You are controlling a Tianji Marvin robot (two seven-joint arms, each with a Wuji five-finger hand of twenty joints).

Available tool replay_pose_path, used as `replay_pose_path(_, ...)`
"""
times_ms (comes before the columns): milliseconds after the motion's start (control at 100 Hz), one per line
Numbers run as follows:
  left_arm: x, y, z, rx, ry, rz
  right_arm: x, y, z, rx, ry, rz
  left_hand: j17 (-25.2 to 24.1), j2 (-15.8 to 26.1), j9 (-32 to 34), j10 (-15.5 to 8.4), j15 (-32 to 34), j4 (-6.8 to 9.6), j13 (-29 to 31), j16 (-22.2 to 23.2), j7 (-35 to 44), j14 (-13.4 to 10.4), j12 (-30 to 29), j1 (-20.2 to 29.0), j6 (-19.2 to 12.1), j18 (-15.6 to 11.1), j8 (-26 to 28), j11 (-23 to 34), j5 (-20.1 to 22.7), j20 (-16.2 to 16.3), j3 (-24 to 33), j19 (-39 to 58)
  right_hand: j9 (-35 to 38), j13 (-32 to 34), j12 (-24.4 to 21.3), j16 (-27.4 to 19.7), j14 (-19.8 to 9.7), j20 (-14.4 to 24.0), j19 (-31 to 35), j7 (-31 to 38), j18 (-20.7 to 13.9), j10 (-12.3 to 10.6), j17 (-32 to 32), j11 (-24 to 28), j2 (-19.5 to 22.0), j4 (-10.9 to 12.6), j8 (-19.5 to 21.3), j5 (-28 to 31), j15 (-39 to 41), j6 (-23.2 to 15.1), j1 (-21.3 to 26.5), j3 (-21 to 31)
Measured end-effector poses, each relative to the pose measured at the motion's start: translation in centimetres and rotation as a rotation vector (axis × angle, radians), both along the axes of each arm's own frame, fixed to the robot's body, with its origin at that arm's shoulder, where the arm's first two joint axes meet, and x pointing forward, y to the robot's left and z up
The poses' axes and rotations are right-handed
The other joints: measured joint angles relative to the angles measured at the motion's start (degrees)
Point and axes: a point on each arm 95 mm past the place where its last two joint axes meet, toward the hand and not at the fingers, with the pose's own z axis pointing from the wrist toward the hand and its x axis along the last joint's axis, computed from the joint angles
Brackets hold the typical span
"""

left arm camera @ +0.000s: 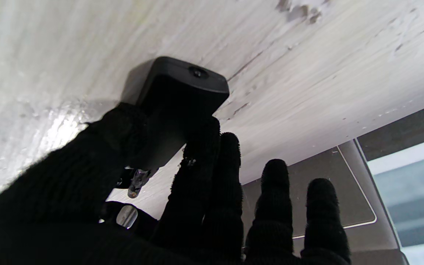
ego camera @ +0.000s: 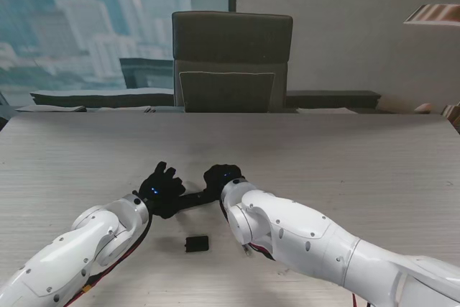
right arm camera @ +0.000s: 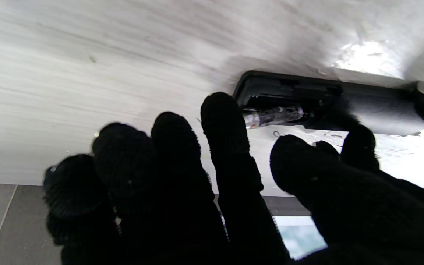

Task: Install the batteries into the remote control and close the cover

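Left hand (ego camera: 161,186) gloved in black, clamped on one end of the remote (ego camera: 192,200), thumb and first fingers pinching it, the other fingers (left arm camera: 276,191) spread loose past it. Remote lying on the table (ego camera: 345,163), bridging the two hands, its battery bay open toward the right hand (ego camera: 221,175). A battery (right arm camera: 272,115) askew at that bay, not yet seated, just off the right index fingertip. Right fingers (right arm camera: 226,129) apart and extended, thumb touching the remote's body; no firm grasp to be seen. Small black cover (ego camera: 197,243) lying loose on the table, nearer to me than both hands, between the two forearms.
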Motion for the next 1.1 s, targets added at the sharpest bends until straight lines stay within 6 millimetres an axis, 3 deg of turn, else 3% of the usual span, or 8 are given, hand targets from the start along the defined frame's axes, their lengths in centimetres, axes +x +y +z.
replay_pose_path(120, 0.0, 0.0, 0.0, -0.001, 0.0, 0.002, 0.5, -0.1, -0.2, -0.007, 0.004, -0.011, 0.0, 0.0, 0.0, 0.0, 0.0, -0.02, 0.0, 0.0, 0.02, 0.0, 0.0, -0.03, 0.0, 0.0, 0.0, 0.0, 0.0, 0.0, -0.02, 0.0, 0.0, 0.0, 0.08, 0.0, 0.0, 0.0, 0.01, 0.9, 0.0, 0.0, 0.0, 0.01, -0.6, 0.0, -1.24, -1.39, 0.02, 0.0, 0.17, 0.0)
replay_pose_path(270, 0.0, 0.0, 0.0, -0.001, 0.0, 0.004, 1.0, -0.2, -0.4, -0.005, 0.003, -0.018, 0.0, 0.01, 0.01, 0.0, 0.0, -0.04, 0.0, 0.0, 0.02, 0.0, 0.0, -0.04, 0.0, 0.0, 0.0, 0.0, 0.01, -0.01, -0.02, 0.0, -0.08, 0.0, 0.15, -0.01, -0.38, -0.01, 0.57, 3.5, -0.08, -0.13, 0.0, 0.81, -2.9, -2.06, -5.41, -5.29, 0.68, 0.0, 1.16, 0.75)
replay_pose_path(500, 0.0, 0.0, 0.0, 0.001, 0.003, 0.007, 1.3, -0.1, -0.5, -0.01, 0.001, -0.015, 0.0, 0.06, 0.01, 0.0, 0.0, -0.04, 0.0, 0.0, 0.02, 0.0, 0.01, -0.04, 0.0, 0.0, 0.0, 0.0, 0.01, -0.01, -0.02, 0.0, -0.1, 0.0, 0.19, -0.01, -0.44, -0.02, 1.11, 4.96, -0.15, -0.18, 0.0, 1.44, -2.91, -2.6, -6.21, -5.38, 1.47, 0.0, 1.17, 0.76)
replay_pose_path(1100, 0.0, 0.0, 0.0, 0.001, 0.005, 0.012, 1.6, 0.7, -0.8, 0.019, 0.046, -0.014, 0.0, 0.63, -0.5, 0.0, 0.0, -0.04, -0.04, 0.0, 0.02, 0.0, 0.01, -0.07, 0.0, 0.0, 0.0, -0.09, 0.01, 0.0, -0.52, 0.0, 0.06, 0.69, 0.2, -0.01, -0.54, -0.04, 1.19, 9.18, -0.16, -0.23, 0.93, 1.54, -7.51, -3.71, -8.26, -5.38, 1.59, 0.79, 7.44, 4.08)
